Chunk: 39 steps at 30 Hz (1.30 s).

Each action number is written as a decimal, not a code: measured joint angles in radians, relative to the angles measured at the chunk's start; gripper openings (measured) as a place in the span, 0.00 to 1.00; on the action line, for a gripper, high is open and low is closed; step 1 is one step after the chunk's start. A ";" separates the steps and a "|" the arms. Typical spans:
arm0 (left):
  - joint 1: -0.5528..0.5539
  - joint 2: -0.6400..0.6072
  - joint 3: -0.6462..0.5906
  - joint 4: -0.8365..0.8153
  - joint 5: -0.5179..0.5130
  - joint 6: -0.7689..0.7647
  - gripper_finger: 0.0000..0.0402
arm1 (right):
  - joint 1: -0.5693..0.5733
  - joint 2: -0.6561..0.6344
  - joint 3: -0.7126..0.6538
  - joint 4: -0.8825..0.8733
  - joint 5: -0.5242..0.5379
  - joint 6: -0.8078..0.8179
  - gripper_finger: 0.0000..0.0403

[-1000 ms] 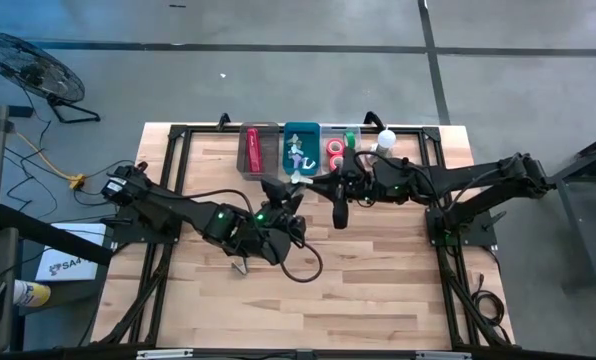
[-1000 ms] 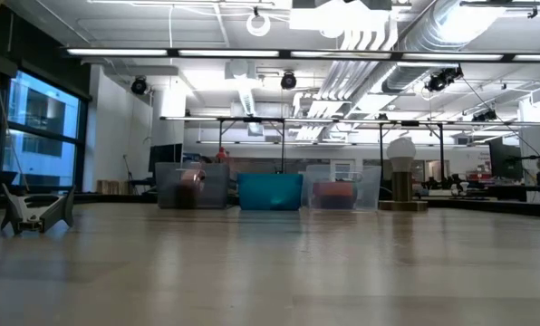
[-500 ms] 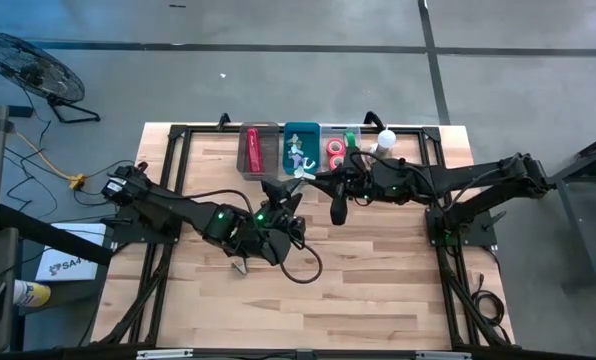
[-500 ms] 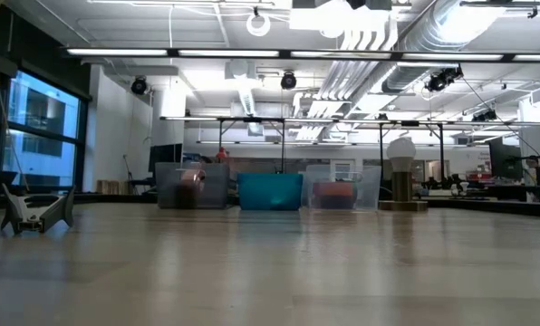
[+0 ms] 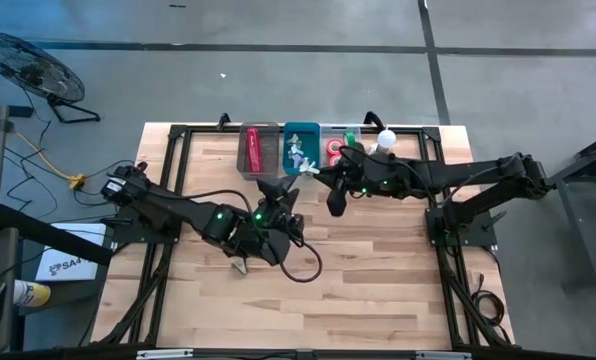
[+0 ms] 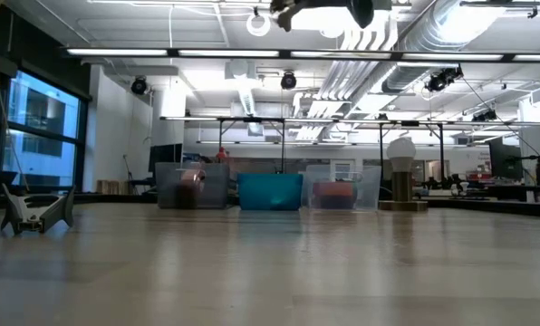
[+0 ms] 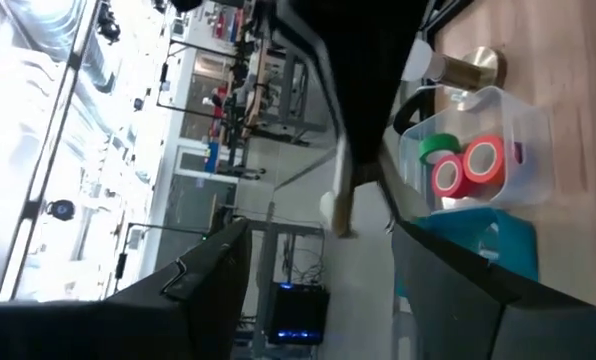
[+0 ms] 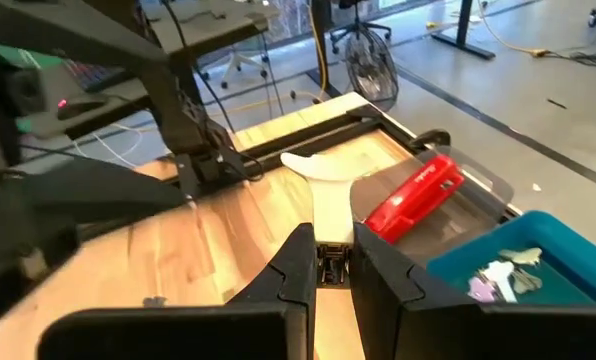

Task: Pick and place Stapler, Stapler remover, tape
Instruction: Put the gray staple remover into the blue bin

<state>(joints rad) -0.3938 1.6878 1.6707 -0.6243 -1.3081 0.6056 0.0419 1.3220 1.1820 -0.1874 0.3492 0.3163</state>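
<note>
The red stapler (image 5: 251, 150) lies in the left clear bin (image 5: 261, 128), and it also shows in the right wrist view (image 8: 416, 196). The tape rolls (image 5: 335, 151) sit in the right clear bin; red and green rolls (image 7: 478, 165) show in the left wrist view. Several stapler removers (image 8: 503, 270) lie in the teal bin (image 5: 300, 132). Another stapler remover (image 5: 240, 266) rests on the table near my left arm. My right gripper (image 5: 313, 172) is shut on a pale stapler remover (image 8: 323, 185), just near of the teal bin. My left gripper (image 5: 276, 192) hovers open beside it. My right gripper pinches the pale stapler remover between its two fingers (image 8: 300, 262), at its narrow rear end (image 8: 330, 235). The flared pale end (image 8: 316, 165) sticks out forward past the fingertips. The remover is lifted clear of the table.
A brass stand with a white ball (image 5: 385, 138) stands right of the tape bin. Black frame rails (image 5: 178, 150) run along the table's left, right and far sides. Bare wood (image 5: 378, 270) lies toward the near edge.
My right gripper, still shut on the pale remover, has moved down and a little toward the far edge and the teal bin. A dark part of an arm has come into the top of the low view.
</note>
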 joint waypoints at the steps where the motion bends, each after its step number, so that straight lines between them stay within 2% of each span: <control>1: -0.001 -0.003 0.000 -0.001 -0.008 0.000 0.59 | -0.004 0.000 0.000 -0.006 0.000 0.001 0.08; 12: -0.006 -0.040 0.000 -0.013 -0.049 0.019 0.59 | -0.058 0.000 0.000 -0.070 -0.026 0.021 0.08; 19: -0.005 -0.110 0.000 -0.108 -0.061 -0.029 0.59 | -0.093 -0.001 0.000 -0.091 -0.051 0.017 0.08; 27: -0.005 -0.231 -0.001 -0.320 -0.104 -0.179 0.59 | -0.147 -0.001 0.000 -0.100 -0.079 0.004 0.08; 32: -0.005 -0.327 0.001 -0.451 -0.115 -0.333 0.59 | -0.194 -0.001 0.000 -0.101 -0.099 -0.011 0.08; 39: -0.005 -0.463 0.000 -0.579 0.014 -0.556 0.59 | -0.279 0.077 0.001 -0.099 -0.137 -0.057 0.08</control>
<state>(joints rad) -0.3992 1.2249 1.6707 -1.2035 -1.2937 0.0491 -0.2373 1.3990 1.1828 -0.2865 0.2118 0.2596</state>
